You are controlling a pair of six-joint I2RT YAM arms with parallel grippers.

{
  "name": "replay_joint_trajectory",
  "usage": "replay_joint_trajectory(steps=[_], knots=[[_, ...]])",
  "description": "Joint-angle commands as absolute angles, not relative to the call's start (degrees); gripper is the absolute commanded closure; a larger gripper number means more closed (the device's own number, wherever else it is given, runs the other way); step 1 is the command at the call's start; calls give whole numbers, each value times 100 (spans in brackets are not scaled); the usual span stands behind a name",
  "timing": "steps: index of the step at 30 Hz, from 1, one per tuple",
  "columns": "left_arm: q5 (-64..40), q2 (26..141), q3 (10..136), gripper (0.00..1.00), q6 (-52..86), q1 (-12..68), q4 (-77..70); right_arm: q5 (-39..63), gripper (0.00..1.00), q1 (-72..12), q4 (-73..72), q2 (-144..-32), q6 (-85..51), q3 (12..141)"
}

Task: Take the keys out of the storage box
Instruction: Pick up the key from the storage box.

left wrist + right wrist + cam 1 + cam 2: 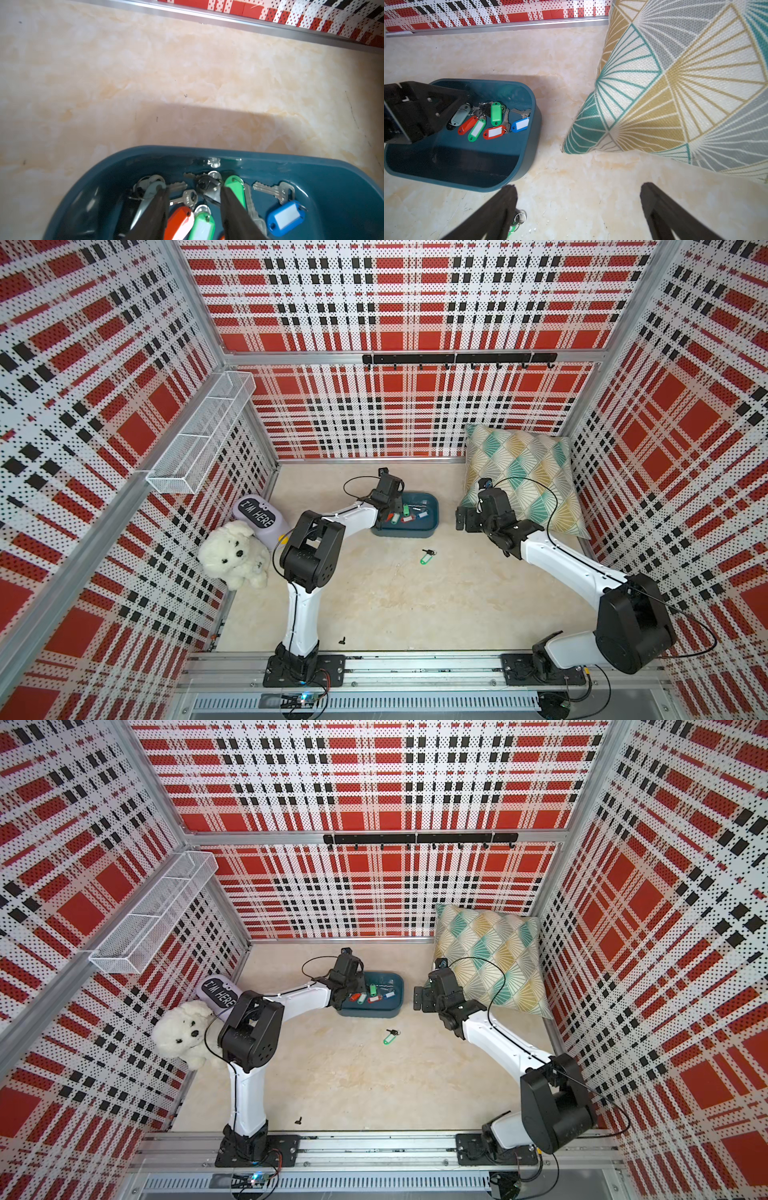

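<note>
In both top views the left arm's wrist covers the left end of the box [415, 533] [374, 1014]. The left hand [392, 512] cannot be followed to its tips there, and the keys [409, 516] show only as small coloured flecks. The left wrist view cuts the box off at the frame edge. Its fingers [158, 207] are dark and blurred, and a black tag beside them is hard to make out. In the right wrist view the left hand's body hides one corner of the box. A green-tagged key [518, 218] on the table [591, 166] is half hidden behind a finger of the right hand [579, 207].

The box sits just below mid-frame in the top views, with most of the keys heaped at its left end. The left hand is down inside it, fingers partly spread and pinching nothing that shows. A silver key, a red tag and a green tag lie in the gap. A grey tag lies under one finger, a second green tag is just beside the other, and a blue tag [286, 216] lies further off. The right hand hangs just right of the box, by the lower left corner of the pillow [528, 477]. Its fingers are spread wide over bare table.

Only the right wrist view shows the heap [488, 120] plainly: grey, two red, two green and blue tags. Only the top views show the green-tagged key [424, 558] whole, lying on the table below the box. Only the left wrist view shows the gap between the left fingers.
</note>
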State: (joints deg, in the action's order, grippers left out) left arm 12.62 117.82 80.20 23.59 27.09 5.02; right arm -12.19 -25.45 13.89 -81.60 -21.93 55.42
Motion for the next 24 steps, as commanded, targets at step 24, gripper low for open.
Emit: replay_joint_trajectory(steps=[24], knots=[[1074,12469,8269,73,2409,2680,527,-1450,0,-2577,1521,-8436,-2102,5702]])
